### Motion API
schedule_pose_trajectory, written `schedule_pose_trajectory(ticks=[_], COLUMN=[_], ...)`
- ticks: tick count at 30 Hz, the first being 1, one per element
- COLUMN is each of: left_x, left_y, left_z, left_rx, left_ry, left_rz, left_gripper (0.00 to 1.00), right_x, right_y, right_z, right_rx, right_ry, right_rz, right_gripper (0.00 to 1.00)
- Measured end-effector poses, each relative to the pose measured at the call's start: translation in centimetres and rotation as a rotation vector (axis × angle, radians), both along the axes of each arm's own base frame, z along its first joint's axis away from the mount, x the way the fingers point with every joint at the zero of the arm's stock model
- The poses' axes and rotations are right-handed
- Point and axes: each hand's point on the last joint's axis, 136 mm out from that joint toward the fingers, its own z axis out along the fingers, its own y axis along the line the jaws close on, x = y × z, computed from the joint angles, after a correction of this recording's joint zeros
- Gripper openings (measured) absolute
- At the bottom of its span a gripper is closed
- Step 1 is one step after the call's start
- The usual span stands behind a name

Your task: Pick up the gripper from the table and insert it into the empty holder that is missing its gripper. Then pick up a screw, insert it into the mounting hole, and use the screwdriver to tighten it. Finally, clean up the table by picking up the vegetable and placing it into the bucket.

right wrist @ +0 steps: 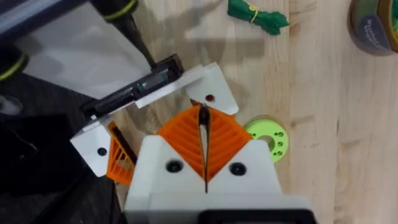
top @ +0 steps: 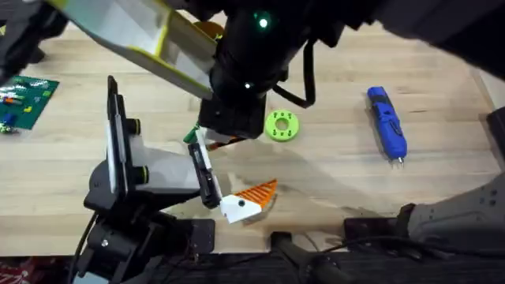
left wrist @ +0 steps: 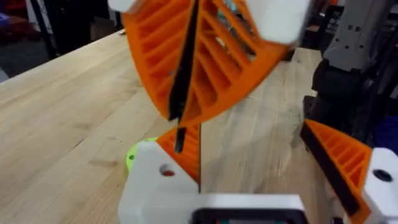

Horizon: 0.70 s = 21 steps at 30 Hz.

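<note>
My left gripper [top: 248, 166] [left wrist: 267, 162] lies low over the table [top: 339, 181] and is open, its orange ribbed fingers [top: 260, 192] wide apart. One finger's white mount has the mounting hole [left wrist: 165, 169] [right wrist: 210, 98]. My right gripper [right wrist: 203, 112] [left wrist: 178, 118] hangs right above that hole, shut on a thin dark screw [left wrist: 180, 142] poking out below its tips. The blue screwdriver [top: 387, 122] lies at the right. The green vegetable [right wrist: 258, 15] [top: 192, 134] lies beside the left arm. The yellow-orange bucket [right wrist: 373, 25] [top: 209, 30] stands behind, mostly hidden overhead.
A flat lime-green ring [top: 282, 126] [right wrist: 267, 138] lies just right of the grippers. A green circuit board [top: 24, 99] sits at the far left edge. The right arm's dark bulk [top: 252, 55] hangs high over the middle. Bare wood lies between ring and screwdriver.
</note>
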Motion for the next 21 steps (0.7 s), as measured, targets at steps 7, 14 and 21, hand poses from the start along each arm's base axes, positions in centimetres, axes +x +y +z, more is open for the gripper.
schedule_pose_trajectory(ticks=[7, 14, 21], left_x=[0.00, 0.00, 0.00], left_y=[0.00, 0.00, 0.00], left_z=[0.00, 0.00, 0.00], left_rx=[0.000, 0.000, 0.000], left_ry=[0.000, 0.000, 0.000], left_rz=[0.000, 0.000, 0.000], left_gripper=[0.986, 0.986, 0.986], right_x=[0.00, 0.28, 0.51], right_y=[0.01, -0.27, -0.30], right_z=[0.00, -0.09, -0.08], right_rx=[-0.001, -0.016, -0.019], right_ry=[-0.006, -0.021, -0.033], right_rz=[0.015, 0.010, 0.004], right_gripper=[0.012, 0.012, 0.012])
